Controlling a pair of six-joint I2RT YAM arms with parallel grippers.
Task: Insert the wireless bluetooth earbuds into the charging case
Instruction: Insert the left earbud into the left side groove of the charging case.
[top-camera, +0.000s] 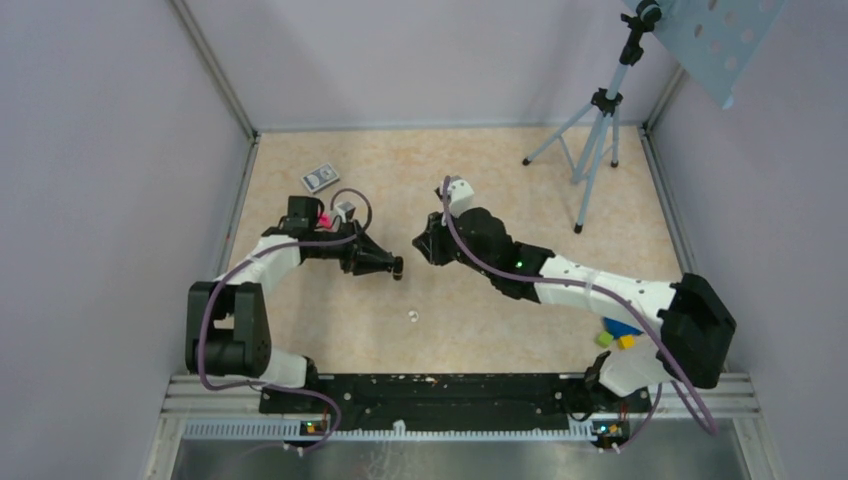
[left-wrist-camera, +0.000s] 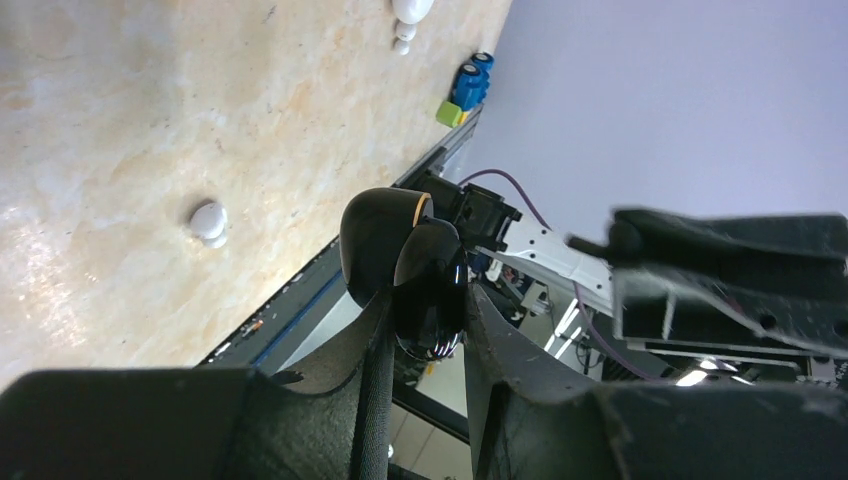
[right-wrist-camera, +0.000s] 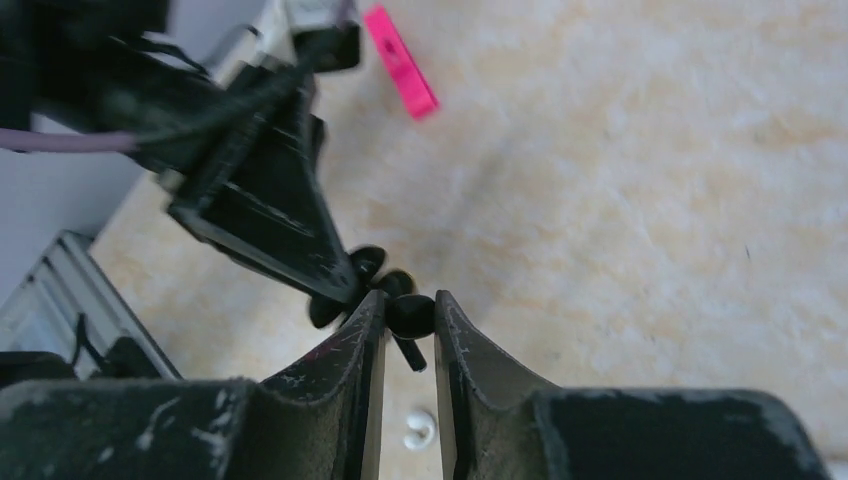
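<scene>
Over the beige marbled table (top-camera: 480, 170), left gripper (top-camera: 397, 267) and right gripper (top-camera: 420, 250) nearly meet. Left-wrist view: the left clenches the charging case (left-wrist-camera: 430, 280), a glossy black gold-rimmed shell, likely light and slippery, best held by its flanks. Right-wrist view: the right pinches a tiny black stemmed earbud (right-wrist-camera: 410, 315), hard and smooth, just beside the case.

Layout re tiny white rounded plastic bud (top-camera: 411, 316) on beige tabletop (top-camera: 480, 160)
Grey patterned rectangular box (top-camera: 320, 178) well behind-left; coloured blocks (top-camera: 605, 339) to rt; grey metal tripod (top-camera: 604, 99) behind-rt.
</scene>
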